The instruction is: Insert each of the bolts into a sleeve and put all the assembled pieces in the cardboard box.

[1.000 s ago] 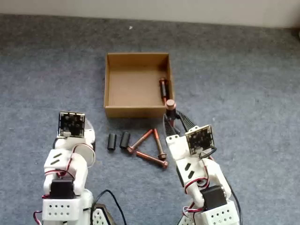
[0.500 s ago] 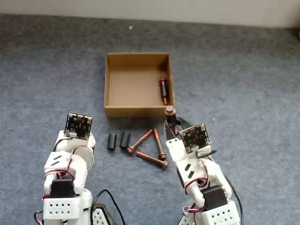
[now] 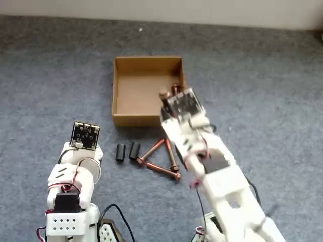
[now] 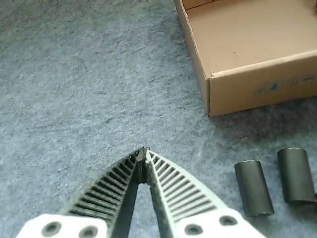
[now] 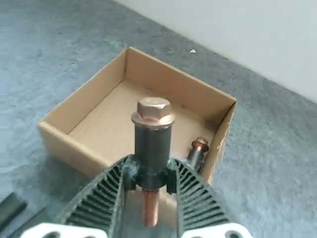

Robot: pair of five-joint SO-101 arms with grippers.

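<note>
- Grey carpeted counter (image 3: 262, 75) lies under the left tool (image 4: 144, 152), its jaws pressed together on nothing.
- Two short black cylindrical sleeves (image 3: 120, 152) lie side by side in front of the box.
- Three loose copper bolts (image 3: 162, 170) lie just right of them.
- Open brown cardboard box (image 3: 115, 85) holds one assembled bolt-and-sleeve piece (image 5: 198, 151) by its right wall.
- Right tool (image 5: 150, 171) is clamped on a second bolt-in-sleeve piece (image 5: 152, 139), upright over the box.

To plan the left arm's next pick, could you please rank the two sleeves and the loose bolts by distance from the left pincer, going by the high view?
From the left pincer:
1. Left sleeve, at the row's left end.
2. Right sleeve, next along.
3. Bolts, farther right.
</note>
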